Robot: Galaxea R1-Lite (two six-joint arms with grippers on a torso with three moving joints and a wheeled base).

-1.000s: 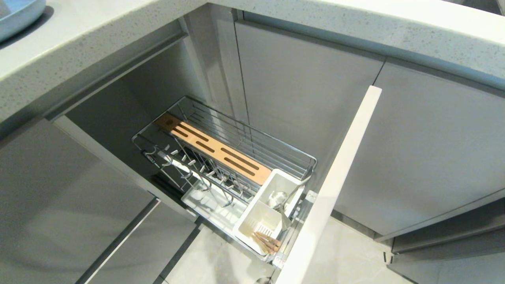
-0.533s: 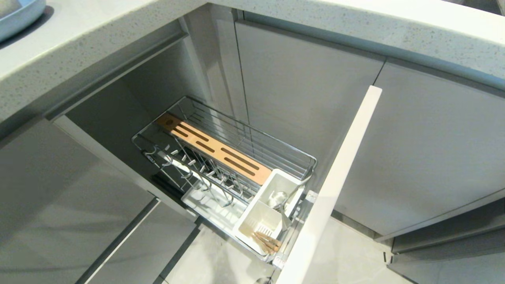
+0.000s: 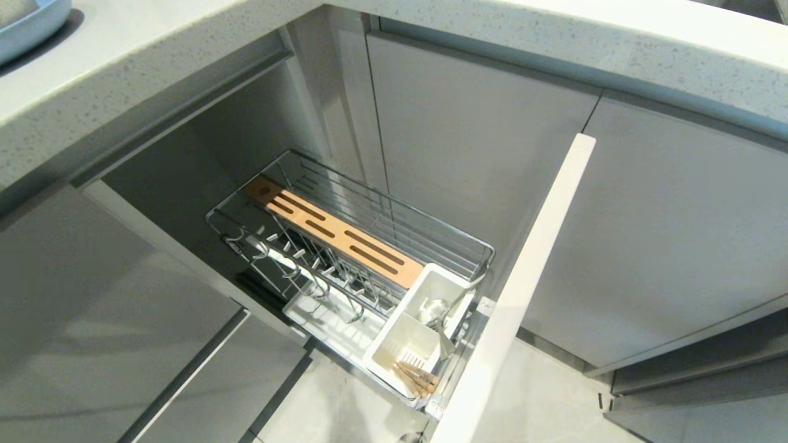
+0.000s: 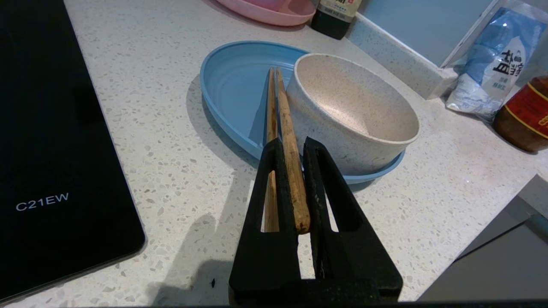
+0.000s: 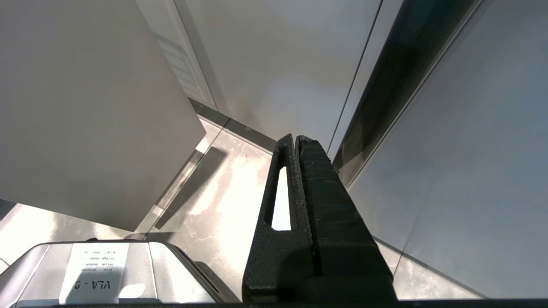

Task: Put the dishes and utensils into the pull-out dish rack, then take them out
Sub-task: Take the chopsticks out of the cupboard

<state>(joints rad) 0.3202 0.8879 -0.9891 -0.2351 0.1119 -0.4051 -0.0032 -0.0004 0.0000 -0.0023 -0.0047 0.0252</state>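
Pinching a pair of chopsticks, the left tool hovers over the blue plate and white bowl on the counter; right tool pressed together beside grey cabinet doors.

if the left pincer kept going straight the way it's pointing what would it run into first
Probably the white bowl on the blue plate: the left pincer, shut on the chopsticks, points there, chopstick tips leading. Depth is unclear.
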